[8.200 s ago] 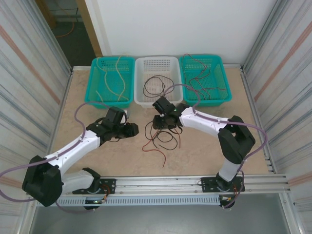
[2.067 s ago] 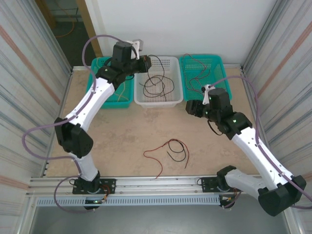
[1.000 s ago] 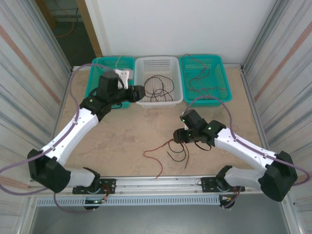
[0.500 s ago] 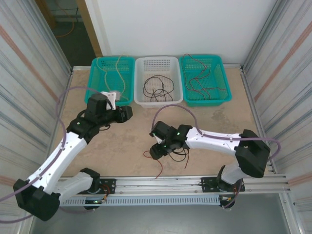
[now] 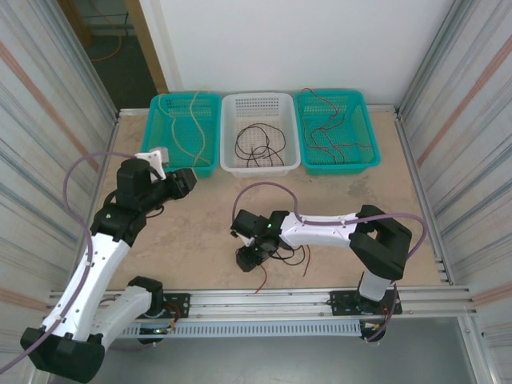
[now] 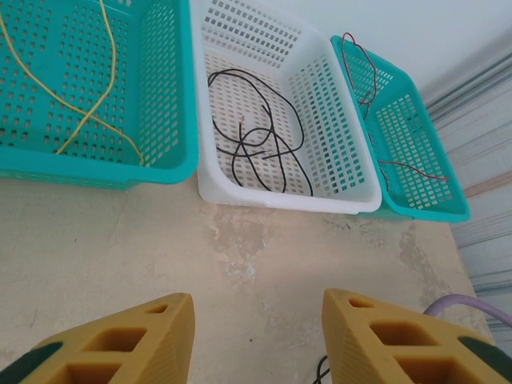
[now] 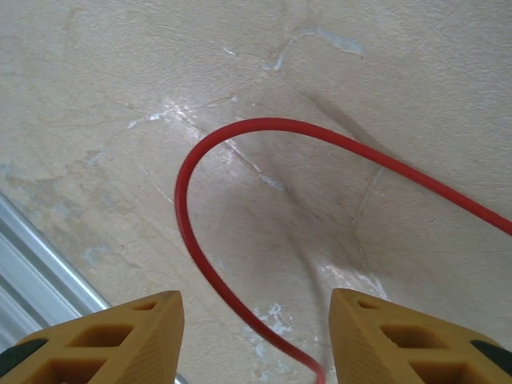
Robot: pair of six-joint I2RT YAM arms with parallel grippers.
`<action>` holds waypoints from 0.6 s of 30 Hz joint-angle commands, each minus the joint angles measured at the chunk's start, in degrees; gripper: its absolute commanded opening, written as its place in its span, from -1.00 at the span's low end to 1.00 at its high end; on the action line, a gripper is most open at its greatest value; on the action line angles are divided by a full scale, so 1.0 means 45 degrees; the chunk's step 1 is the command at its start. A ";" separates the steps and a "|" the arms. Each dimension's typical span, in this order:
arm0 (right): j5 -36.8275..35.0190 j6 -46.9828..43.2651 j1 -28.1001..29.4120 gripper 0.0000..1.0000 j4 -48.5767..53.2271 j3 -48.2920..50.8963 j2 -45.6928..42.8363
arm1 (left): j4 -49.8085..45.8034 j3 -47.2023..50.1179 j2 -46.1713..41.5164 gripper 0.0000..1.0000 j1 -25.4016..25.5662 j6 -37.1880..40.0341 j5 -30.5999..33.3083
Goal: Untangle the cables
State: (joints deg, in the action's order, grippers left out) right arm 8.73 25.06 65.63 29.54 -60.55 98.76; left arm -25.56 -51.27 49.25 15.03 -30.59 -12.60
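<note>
On the table, a red cable [image 5: 261, 281] and a black cable [image 5: 298, 257] lie tangled together near the front middle. My right gripper [image 5: 248, 258] is low over their left end. In the right wrist view it [image 7: 254, 340] is open, and the red cable [image 7: 182, 200] curves across the tabletop between its fingers without touching either. My left gripper [image 5: 183, 182] hovers over the table in front of the left teal basket. It [image 6: 256, 340] is open, with nothing between its fingers. A short piece of black cable [image 6: 319, 373] shows by its right finger.
Three baskets stand along the far edge. The left teal basket [image 5: 163, 157] holds yellow cables [image 6: 88, 120], the white basket [image 5: 232, 164] black cables [image 6: 264, 136], and the right teal basket [image 5: 362, 164] red cables [image 5: 332, 138]. A metal rail [image 5: 264, 300] runs along the near edge.
My left arm pulled back from the white basket toward the left front. My right gripper swept left and down over the tangle to the red cable's end.
</note>
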 commanded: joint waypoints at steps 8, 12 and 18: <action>-0.1169 -0.0217 -0.0421 -0.71 0.0076 -0.0371 -0.0058 | 0.0890 0.0196 0.0191 -0.06 -0.0175 -0.0176 -0.1026; -0.1301 -0.0403 -0.1216 -1.00 -0.0028 -0.0477 -0.1697 | 0.1754 0.0265 0.0379 -0.02 -0.0175 -0.0107 -0.1930; 0.0122 -0.0427 -0.2942 -1.00 -0.0333 -0.1666 -0.4362 | 0.3798 0.0218 0.0927 -0.13 0.0126 -0.0299 -0.3634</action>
State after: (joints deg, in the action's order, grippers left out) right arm 6.11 24.32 54.76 29.52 -64.27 84.93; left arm -15.27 -50.72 52.95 14.81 -31.57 -23.77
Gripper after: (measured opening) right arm 0.063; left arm 0.438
